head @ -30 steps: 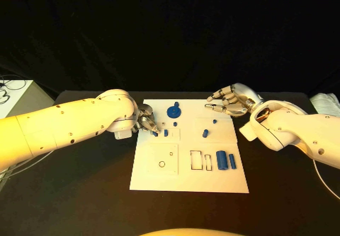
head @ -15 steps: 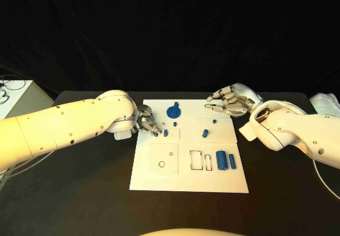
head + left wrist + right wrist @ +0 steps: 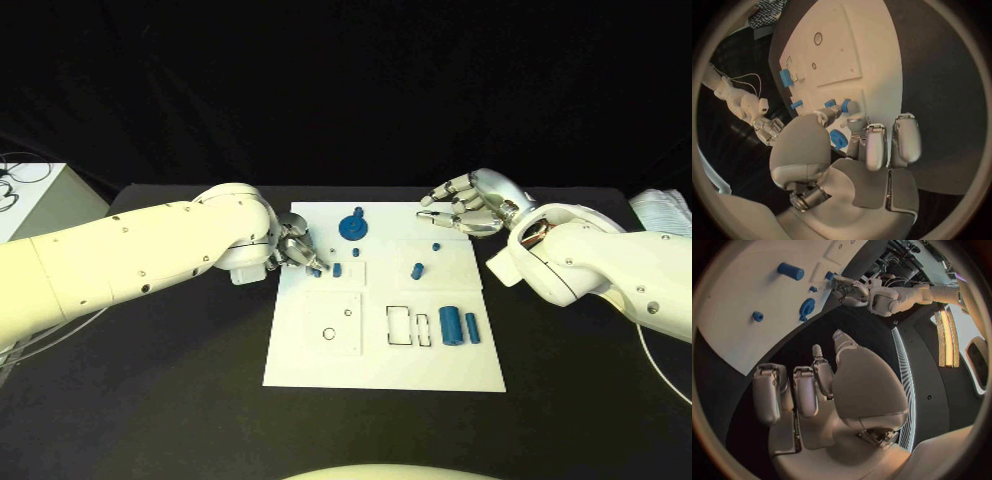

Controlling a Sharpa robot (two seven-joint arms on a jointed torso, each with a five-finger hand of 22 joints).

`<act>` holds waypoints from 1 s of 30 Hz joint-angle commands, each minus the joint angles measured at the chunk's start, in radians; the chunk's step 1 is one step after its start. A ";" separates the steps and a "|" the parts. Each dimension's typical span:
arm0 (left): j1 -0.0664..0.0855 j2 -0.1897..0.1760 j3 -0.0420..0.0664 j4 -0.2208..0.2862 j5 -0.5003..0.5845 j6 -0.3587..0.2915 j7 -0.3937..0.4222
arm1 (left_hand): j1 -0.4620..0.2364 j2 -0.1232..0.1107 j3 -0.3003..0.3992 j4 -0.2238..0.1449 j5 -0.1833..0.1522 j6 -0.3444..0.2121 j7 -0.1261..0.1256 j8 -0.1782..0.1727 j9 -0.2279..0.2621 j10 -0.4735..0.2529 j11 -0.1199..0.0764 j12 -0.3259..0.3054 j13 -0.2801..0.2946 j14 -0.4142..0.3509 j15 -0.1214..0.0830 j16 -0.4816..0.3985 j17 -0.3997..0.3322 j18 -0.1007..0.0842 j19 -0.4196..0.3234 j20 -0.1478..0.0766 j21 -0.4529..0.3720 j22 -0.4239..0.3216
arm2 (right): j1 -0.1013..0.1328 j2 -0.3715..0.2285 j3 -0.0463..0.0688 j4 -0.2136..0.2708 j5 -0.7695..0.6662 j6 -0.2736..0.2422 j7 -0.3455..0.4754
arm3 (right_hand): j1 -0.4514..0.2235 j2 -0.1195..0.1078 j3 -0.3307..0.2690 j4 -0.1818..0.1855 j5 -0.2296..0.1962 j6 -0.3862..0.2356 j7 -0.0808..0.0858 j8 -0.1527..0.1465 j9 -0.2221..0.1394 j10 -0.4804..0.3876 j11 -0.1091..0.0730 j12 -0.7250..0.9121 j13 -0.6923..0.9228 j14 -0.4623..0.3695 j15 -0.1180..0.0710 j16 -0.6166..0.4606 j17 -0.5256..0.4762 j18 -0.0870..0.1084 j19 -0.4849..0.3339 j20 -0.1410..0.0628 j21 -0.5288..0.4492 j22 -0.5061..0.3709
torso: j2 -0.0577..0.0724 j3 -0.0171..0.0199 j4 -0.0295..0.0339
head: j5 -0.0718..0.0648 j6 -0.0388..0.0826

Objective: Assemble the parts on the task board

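Your left hand (image 3: 296,250) sits at the left edge of the task board (image 3: 361,365), fingers pinched round a small blue part (image 3: 837,138) that the left wrist view shows tucked between thumb and fingers. Just beside the fingertips, a short blue peg (image 3: 336,269) stands on the board, with a smaller one (image 3: 356,252) near it. Judged step: seating the held part at that corner. Keep the part upright, lower it straight, and do not let the outer fingers brush the standing peg. Your right hand (image 3: 464,205) hovers off the board's far right corner above the desk (image 3: 173,400), fingers curled apart and holding nothing; leave it clear. The two blue cylinders (image 3: 451,324) lie untouched at the board's right side.
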 commanded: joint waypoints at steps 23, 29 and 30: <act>-0.003 -0.029 0.010 0.023 0.050 -0.124 0.046 | -0.039 -0.007 -0.193 0.076 0.002 -0.064 0.027 -0.001 0.004 -0.102 0.020 -0.076 -0.137 0.053 0.008 -0.034 0.087 0.001 -0.048 0.006 -0.040 -0.070 | 0.000 0.001 0.000 -0.002 -0.005 0.002 0.014 | -0.011 0.001 0.005 0.001 0.005 -0.009 0.000 0.004 0.002 -0.006 -0.001 -0.003 0.045 0.069 0.002 -0.005 0.114 0.009 0.036 -0.001 -0.003 0.179 | -0.001 -0.0006 0.0006 | -0.007 0.004; -0.003 -0.042 0.017 0.018 0.102 -0.178 0.070 | -0.022 0.012 -0.250 0.077 0.004 -0.108 0.045 -0.006 0.000 -0.187 0.038 -0.143 -0.250 0.029 0.023 -0.070 0.029 0.015 -0.099 0.018 -0.078 -0.131 | 0.000 0.001 0.000 -0.002 -0.005 0.001 0.014 | -0.011 0.001 0.005 0.001 0.005 -0.009 0.000 0.004 0.002 -0.006 -0.001 -0.003 0.045 0.069 0.002 -0.005 0.114 0.009 0.036 -0.001 -0.003 0.179 | 0.000 0.0010 -0.0002 | -0.008 0.006; -0.003 -0.045 0.018 0.018 0.106 -0.189 0.074 | -0.020 0.013 -0.253 0.077 0.005 -0.111 0.046 -0.007 -0.001 -0.193 0.039 -0.148 -0.257 0.027 0.024 -0.073 0.024 0.016 -0.102 0.019 -0.081 -0.135 | 0.000 0.001 0.000 -0.002 -0.005 0.001 0.014 | -0.011 0.001 0.005 0.001 0.005 -0.009 0.000 0.004 0.002 -0.006 -0.001 -0.003 0.045 0.069 0.002 -0.005 0.114 0.009 0.036 -0.001 -0.003 0.179 | 0.000 0.0008 -0.0003 | -0.008 0.007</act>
